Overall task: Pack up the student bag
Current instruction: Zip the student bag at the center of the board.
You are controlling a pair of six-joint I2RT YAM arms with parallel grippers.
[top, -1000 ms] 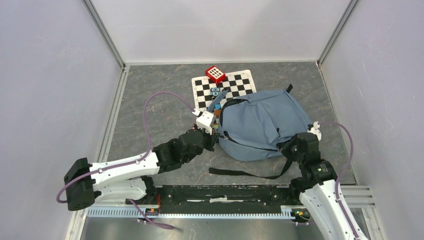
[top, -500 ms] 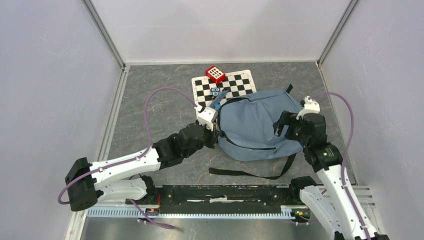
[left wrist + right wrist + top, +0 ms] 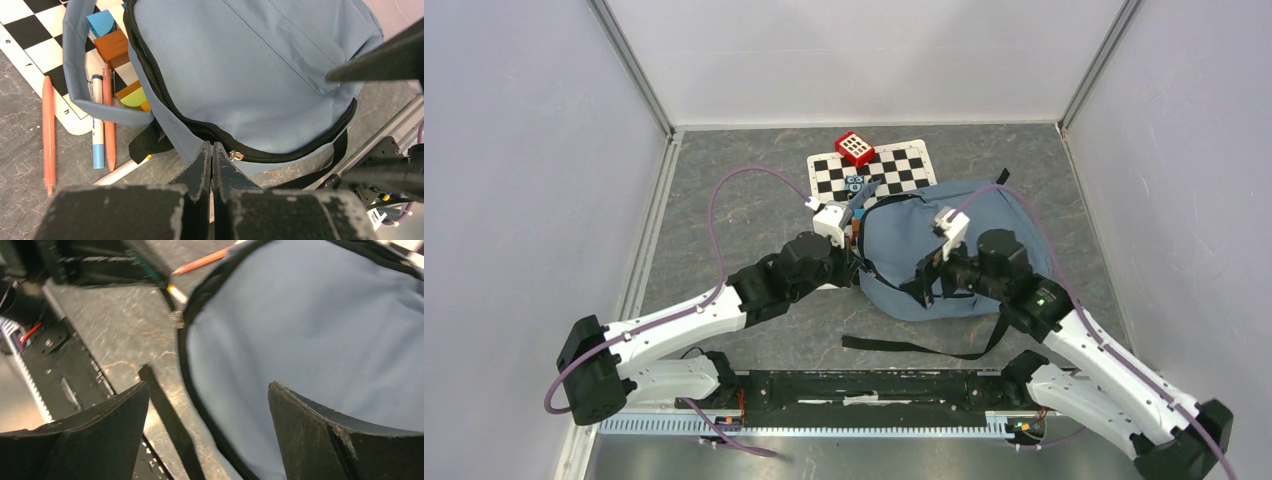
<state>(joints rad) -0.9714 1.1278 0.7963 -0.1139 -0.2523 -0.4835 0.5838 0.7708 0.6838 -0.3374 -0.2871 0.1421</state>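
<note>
The student bag (image 3: pixel 902 238) is a blue-grey backpack lying flat in the middle of the table, with a dark zipper round its edge. My left gripper (image 3: pixel 212 148) is shut on the bag's fabric edge just below the zipper, with the metal zipper pull (image 3: pixel 236 156) right beside its tips. In the top view it (image 3: pixel 856 268) sits at the bag's left near corner. My right gripper (image 3: pixel 208 385) is open and hangs over the bag's near edge (image 3: pixel 310 325), holding nothing. From above it (image 3: pixel 921 285) is over the bag's near-left part.
Two orange pens (image 3: pixel 47 130) and a blue-white marker (image 3: pixel 97 125) lie left of the bag, with coloured blocks (image 3: pixel 112 45) beside its handle. A chessboard mat (image 3: pixel 894 165) and a red block (image 3: pixel 855 148) lie behind. A black strap (image 3: pixel 914 348) trails toward the arm bases.
My right gripper opened and swung from the bag's right near edge leftward across the bag to its near-left part. The left gripper stayed shut at the bag's edge, shifting slightly away.
</note>
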